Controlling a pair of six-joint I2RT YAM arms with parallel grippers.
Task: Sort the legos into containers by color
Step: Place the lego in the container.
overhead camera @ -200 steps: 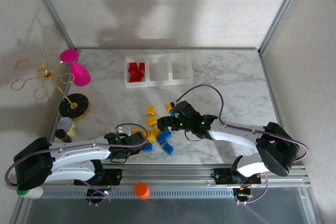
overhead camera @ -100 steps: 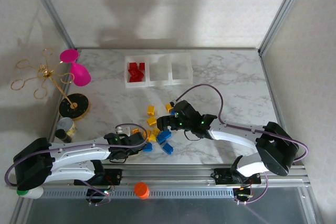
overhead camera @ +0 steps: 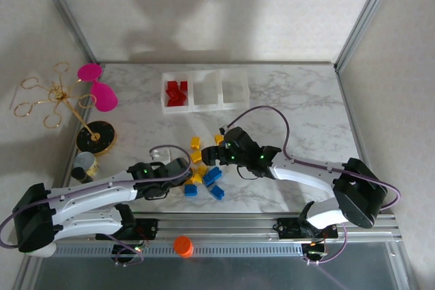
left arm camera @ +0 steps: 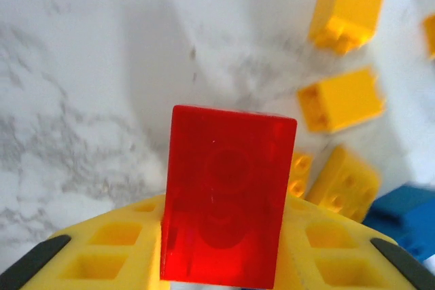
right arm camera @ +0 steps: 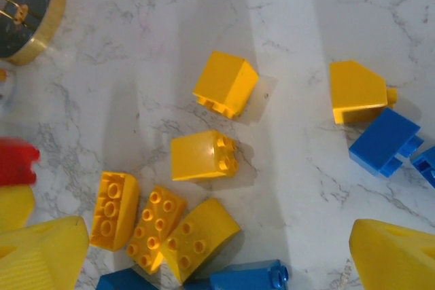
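We've got the left hand (overhead camera: 175, 168) clamped on a red lego (left arm camera: 228, 202) over the desk (overhead camera: 292, 100), surely bound for the far bin (overhead camera: 165, 102) holding reds (overhead camera: 177, 93), while the right hand (overhead camera: 219, 157) hovers, fingers (right arm camera: 387, 256) apart, above the loose legos (right arm camera: 204, 157).

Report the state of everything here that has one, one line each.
Left gripper, shut on a glossy red plastic lego brick.
Right gripper, open above loose yellow bricks.
Left clear plastic bin, holds red bricks.
Middle clear bin, empty.
Right clear bin, empty.
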